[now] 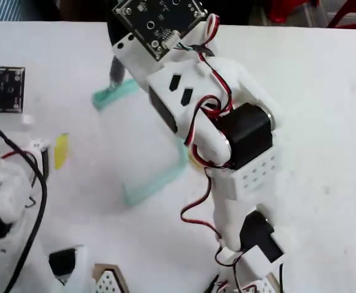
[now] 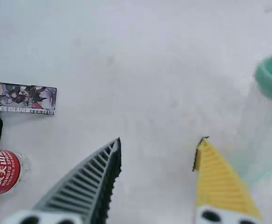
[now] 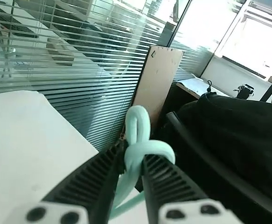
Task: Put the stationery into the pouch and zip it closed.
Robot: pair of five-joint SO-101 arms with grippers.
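The step in hand looks like the start of loading: the pouch (image 1: 156, 183), clear with a teal border, lies flat on the table (image 1: 324, 91), and I see nothing inside the part not covered by the arm. The right gripper (image 3: 132, 161) is clamped narrow on the pouch's teal edge (image 3: 138, 126) at its far corner, lifting that corner, probably to hold the mouth open or steady.

The left gripper (image 2: 159, 144) hangs wide apart and holds nothing, just beside the pouch's near corner. On its side away from the pouch lie loose items, among them a printed card (image 2: 21, 98) and a red-labelled tube (image 2: 3, 170), both well apart from the pouch.

By my judgement, the next move calls for the left gripper to turn away from the pouch, close on 1 of these, and carry it to the held edge. The flat card may be hard to pinch off the table.
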